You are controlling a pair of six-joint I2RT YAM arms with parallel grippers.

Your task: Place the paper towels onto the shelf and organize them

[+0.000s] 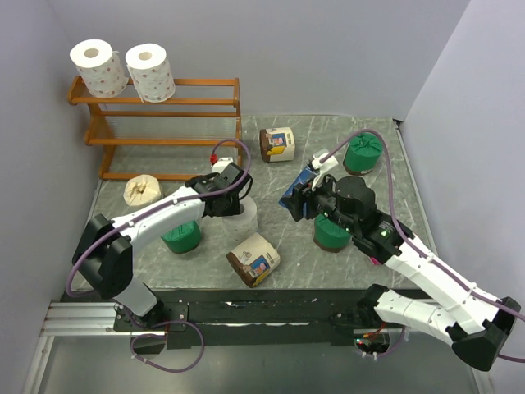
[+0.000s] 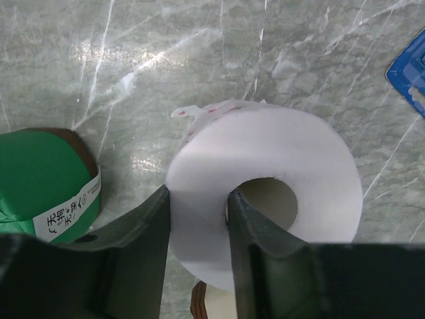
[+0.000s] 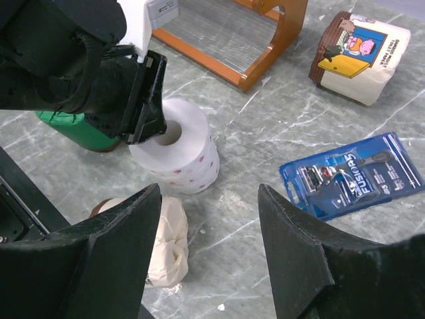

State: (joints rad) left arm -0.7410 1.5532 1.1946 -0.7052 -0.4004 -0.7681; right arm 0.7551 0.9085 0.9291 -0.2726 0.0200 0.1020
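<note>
Your white roll (image 1: 244,217) is standing on end on the table (image 1: 316,267), a touch toward 9 o'clock from dead centre in the top view. The left gripper (image 1: 236,195) has it pinched through the wall. On the left wrist cam one finger (image 2: 251,229) sits down in the cardboard core and the other finger (image 2: 143,229) presses the outside, so it's clenched on that roll. Can't tell if the base has left the marble.

Two more white rolls (image 1: 98,67) stand side by side on the top tier of the shelf (image 1: 164,141), at its left end. The shelf sits up at 10 o'clock against the back wall.

Working out from the pinched roll:
- A green roll (image 1: 181,236) is just beside it at 8 o'clock.
- A second green roll (image 1: 330,234) is at 3 o'clock, under the right arm.
- A third green roll (image 1: 363,153) is at 2 o'clock.
- A cream roll (image 1: 253,259) lies on its side near it at 6 o'clock.
- Another cream roll (image 1: 277,145) lies at 12 o'clock.
- A last cream roll (image 1: 142,191) is at 9 o'clock by the shelf's foot.

Your right gripper (image 3: 209,199) hangs above the table at 3 o'clock of the white roll. Its jaws are spread wide and gripping nothing. The blue packet (image 3: 352,176) lies flat just beside it.
</note>
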